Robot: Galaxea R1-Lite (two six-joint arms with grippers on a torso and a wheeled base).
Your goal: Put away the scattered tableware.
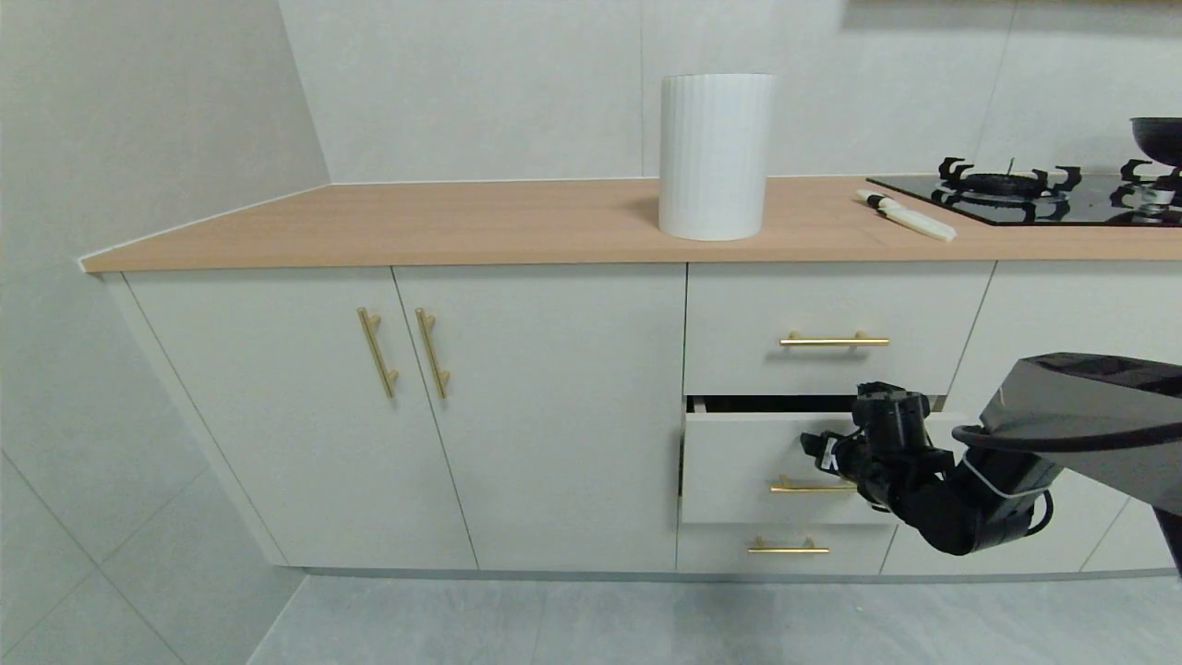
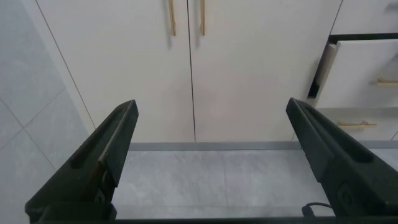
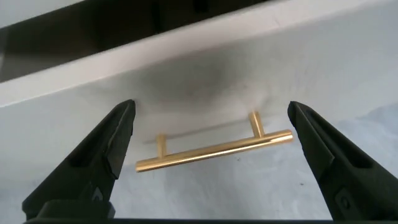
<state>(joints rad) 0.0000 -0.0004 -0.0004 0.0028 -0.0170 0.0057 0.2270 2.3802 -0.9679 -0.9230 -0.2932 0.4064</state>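
While right tool [image 3: 210, 111] sits released just before its gold handle [image 3: 214, 149], middle drawer [image 1: 739, 462] stands slightly out | left tool [image 2: 211, 106] released; faces cabinet doors [image 2: 249, 62] | white utensils [image 1: 905, 214] lie on worktop [image 1: 462, 222] beside hob [image 1: 1034, 199]

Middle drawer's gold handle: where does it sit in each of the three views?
Head view: handle low on the right, partly behind the right gripper.
Left wrist view: handle far off, on the ajar drawer beyond the cabinet doors.
Right wrist view: handle close up, between the open fingers.
Shared landmark: the ajar drawer front.
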